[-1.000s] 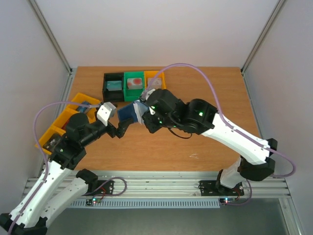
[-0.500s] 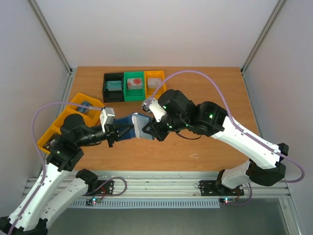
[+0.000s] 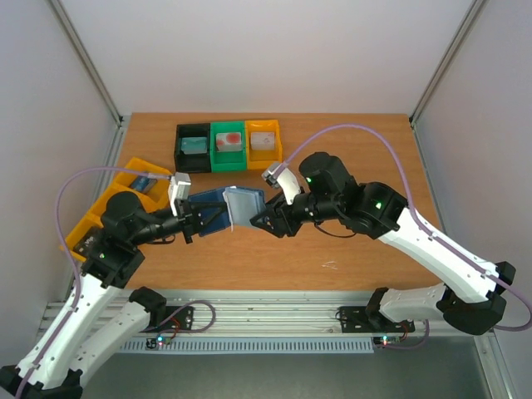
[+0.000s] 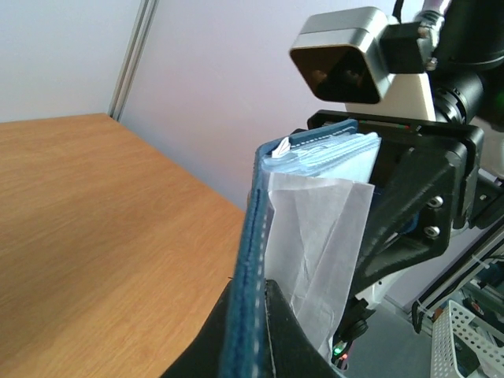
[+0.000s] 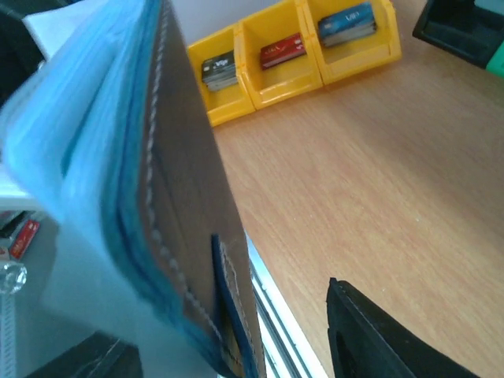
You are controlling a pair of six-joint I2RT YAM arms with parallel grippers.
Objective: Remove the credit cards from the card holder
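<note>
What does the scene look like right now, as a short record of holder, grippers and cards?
holder: card holder held up over the table, between both arms, pale pages showing
left arm: left gripper shut on the card holder's blue cover
right arm: right gripper open around the card holder's other edge
cards: cards lie in the yellow bins; any inside the card holder cannot be seen

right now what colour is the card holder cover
Slate blue card holder, pale stitching; left wrist view.
</note>
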